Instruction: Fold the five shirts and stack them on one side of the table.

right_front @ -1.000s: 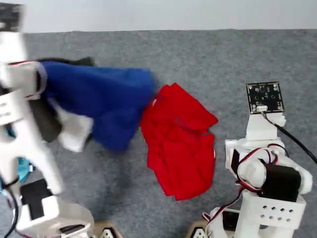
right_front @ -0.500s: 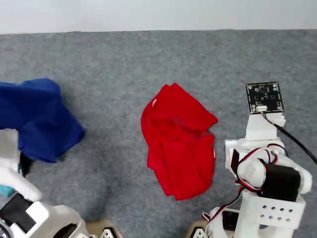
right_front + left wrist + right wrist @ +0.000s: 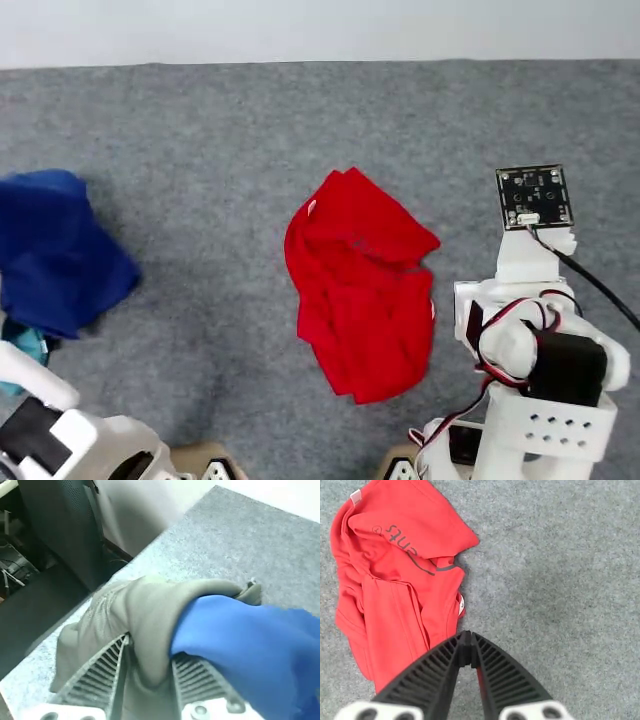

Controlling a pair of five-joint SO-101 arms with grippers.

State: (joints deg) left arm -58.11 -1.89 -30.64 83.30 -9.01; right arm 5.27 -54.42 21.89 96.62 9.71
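A crumpled red shirt (image 3: 360, 285) lies in the middle of the grey table. Just off its right side my right gripper (image 3: 466, 650) hovers shut, holding nothing. The right arm (image 3: 530, 350) is folded back at the table's lower right. A blue shirt (image 3: 55, 250) hangs bunched at the far left edge. In the left wrist view my left gripper (image 3: 150, 650) is shut on a fold of a grey shirt (image 3: 145, 610), with the blue shirt (image 3: 250, 640) draped right against it.
The left arm's base (image 3: 60, 440) stands at the bottom left, with a bit of teal cloth (image 3: 20, 350) beside it. Beyond the table's left edge (image 3: 150, 545) stand a dark chair (image 3: 55, 520) and floor clutter. Bare grey mat (image 3: 330, 120) lies behind the red shirt.
The left arm has swung the blue shirt from mid-left to the far left edge. The white and dark cloth under it has left the high view. Red shirt and right arm are still.
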